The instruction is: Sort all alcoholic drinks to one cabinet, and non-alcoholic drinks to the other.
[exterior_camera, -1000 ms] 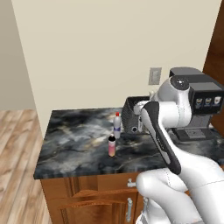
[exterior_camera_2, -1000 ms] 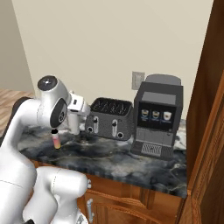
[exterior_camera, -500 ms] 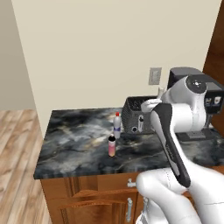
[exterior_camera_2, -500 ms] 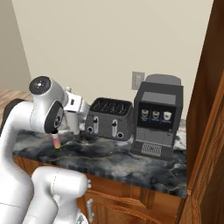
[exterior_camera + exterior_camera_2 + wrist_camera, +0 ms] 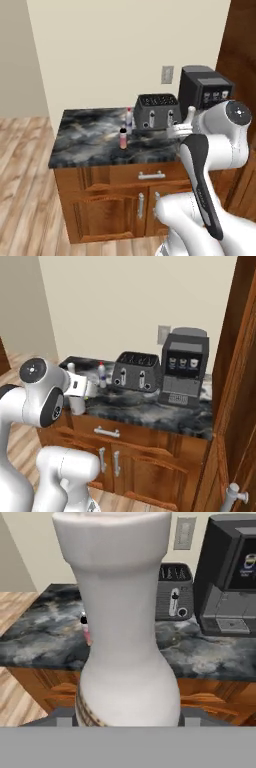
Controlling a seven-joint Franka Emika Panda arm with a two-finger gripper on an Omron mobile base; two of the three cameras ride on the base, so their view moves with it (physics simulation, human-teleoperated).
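You have pulled back from the counter (image 5: 90, 145): a second ago its dark marble top sat close under both base cameras, and now its drawer (image 5: 150, 175) and lower doors show in full, with wood floor (image 5: 25, 190) opening at 9 o'clock. The things on top have not shifted among themselves.

Your gripper (image 5: 127, 724) is closed about halfway on a white bottle (image 5: 122, 612), which stands upright between the jaws in the hand view, a brown label band at its base. In the right base view the same bottle (image 5: 76, 401) hangs off the front edge of the counter, beside the arm.

On the marble, a small pink bottle (image 5: 122, 138) stands near the front edge; a red-capped bottle (image 5: 129, 120) stands behind it, just beside the toaster (image 5: 159, 111). The coffee machine (image 5: 202, 90) is at 3 o'clock of the toaster, against the wall.

The cabinet (image 5: 235, 406) rises at 3 o'clock in the right base view, touching the counter's end, its grey bar handle (image 5: 231, 497) low at 5 o'clock.
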